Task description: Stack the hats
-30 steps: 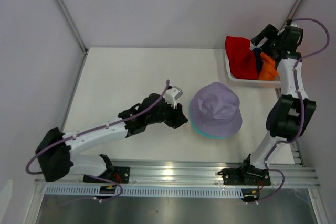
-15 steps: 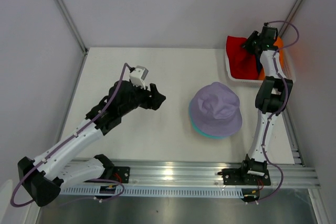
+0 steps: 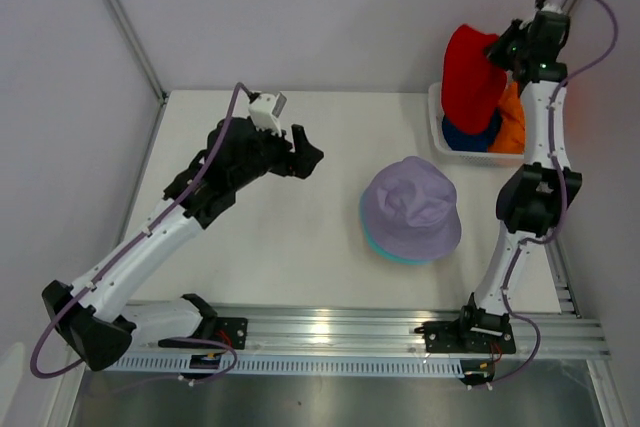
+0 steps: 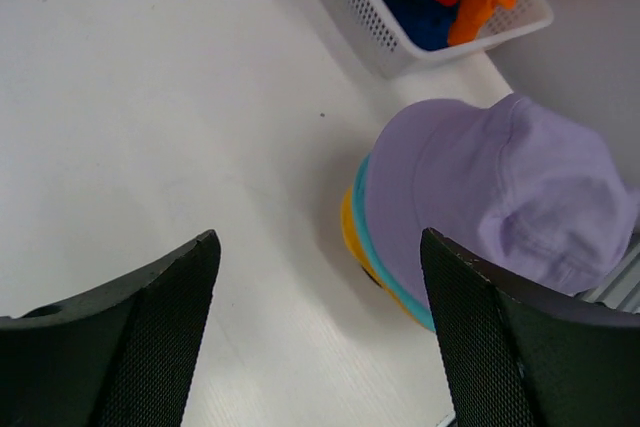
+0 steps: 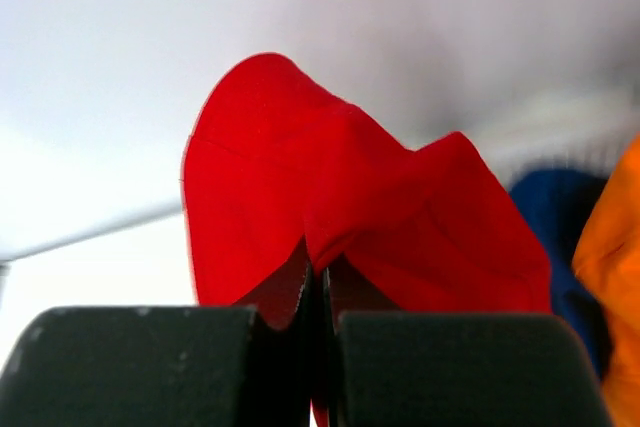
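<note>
Right arm: stretched upright over white basket [image 3: 437,133]; right gripper [image 3: 507,47] clamped tight on red hat [image 3: 470,77], which hangs above orange hat [image 3: 513,122] and dark blue hat [image 3: 468,137]
Left arm: extended over white table [image 3: 250,237]; left gripper [image 3: 308,150] spread wide, empty
Table centre: lavender hat [image 3: 412,205] atop teal hat [image 4: 372,247] and yellow hat [image 4: 349,232]
Surround: pale walls

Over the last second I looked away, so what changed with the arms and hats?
The right gripper shut its jaws on the red fabric bucket hat and lifted it up from the white mesh plastic basket. The left gripper, jaws open, drew back leftward from the lavender bucket hat. Unchanged: that hat atop the teal hat and yellow hat; orange hat and dark blue hat in the basket.
</note>
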